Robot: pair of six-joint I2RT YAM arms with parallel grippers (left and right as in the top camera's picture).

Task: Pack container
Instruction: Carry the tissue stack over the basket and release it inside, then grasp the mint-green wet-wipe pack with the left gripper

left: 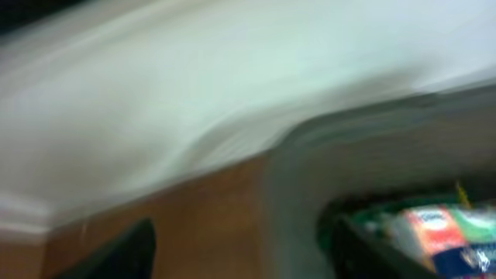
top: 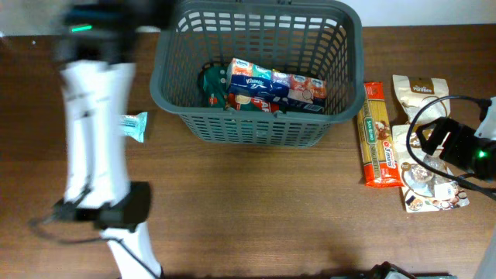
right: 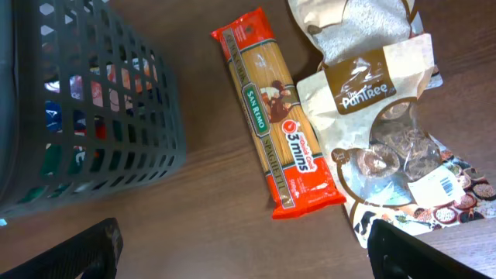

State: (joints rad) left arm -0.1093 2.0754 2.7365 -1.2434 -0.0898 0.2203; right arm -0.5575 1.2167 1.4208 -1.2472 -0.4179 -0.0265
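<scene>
The dark grey lattice basket (top: 260,128) stands at the back middle of the table. It holds tissue packs (top: 267,85) and a green packet (top: 211,81). It also shows in the right wrist view (right: 77,101) and, blurred, in the left wrist view (left: 310,170). My left gripper (top: 108,19) is a motion-blurred shape high at the basket's left rim; in its own view (left: 240,260) the jaws look open and empty. My right gripper (top: 435,142) hovers open and empty over the pouches on the right, its fingers spread wide.
A small light blue packet (top: 133,125) lies left of the basket beside my left arm. An orange spaghetti packet (top: 376,136) (right: 275,116) lies right of the basket. Beige Pantree pouches (top: 418,89) (right: 387,116) lie further right, one (top: 434,190) under my right arm's cables.
</scene>
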